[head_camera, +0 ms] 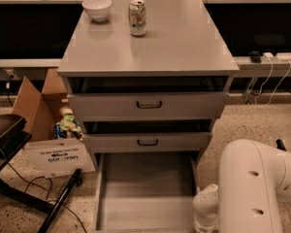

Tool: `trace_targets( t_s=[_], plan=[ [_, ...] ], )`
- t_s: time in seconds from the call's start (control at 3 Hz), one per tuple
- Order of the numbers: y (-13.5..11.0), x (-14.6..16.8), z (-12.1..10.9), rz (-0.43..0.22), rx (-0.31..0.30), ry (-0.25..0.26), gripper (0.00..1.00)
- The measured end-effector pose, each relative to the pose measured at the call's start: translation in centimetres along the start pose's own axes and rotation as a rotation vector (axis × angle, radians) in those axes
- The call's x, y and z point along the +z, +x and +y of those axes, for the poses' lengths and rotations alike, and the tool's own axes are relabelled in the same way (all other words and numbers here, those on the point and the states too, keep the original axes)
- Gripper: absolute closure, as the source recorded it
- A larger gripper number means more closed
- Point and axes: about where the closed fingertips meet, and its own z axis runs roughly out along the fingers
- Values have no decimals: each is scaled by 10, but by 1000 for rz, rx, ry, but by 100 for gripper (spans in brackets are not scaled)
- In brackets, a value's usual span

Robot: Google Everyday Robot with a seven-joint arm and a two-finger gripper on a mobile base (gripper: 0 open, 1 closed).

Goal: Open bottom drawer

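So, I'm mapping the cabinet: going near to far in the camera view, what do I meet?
bottom drawer, pulled open → middle drawer → top drawer → soda can → white bowl. The gripper is out of view; only the arm shows, lower right.

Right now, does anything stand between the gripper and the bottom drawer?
Nothing visible does. The bottom drawer is pulled out; the gripper is out of view, and only the white arm shows at the drawer's right.
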Motion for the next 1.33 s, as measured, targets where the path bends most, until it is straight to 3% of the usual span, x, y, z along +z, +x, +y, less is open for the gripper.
trace_targets(
  t_s=[0.67,1.0,1.33],
  plan=[
    [0,0,0,0,0,0,50],
    [0,0,-1,0,0,0,19],
    [-1,0,-1,0,0,0,0]
  ],
)
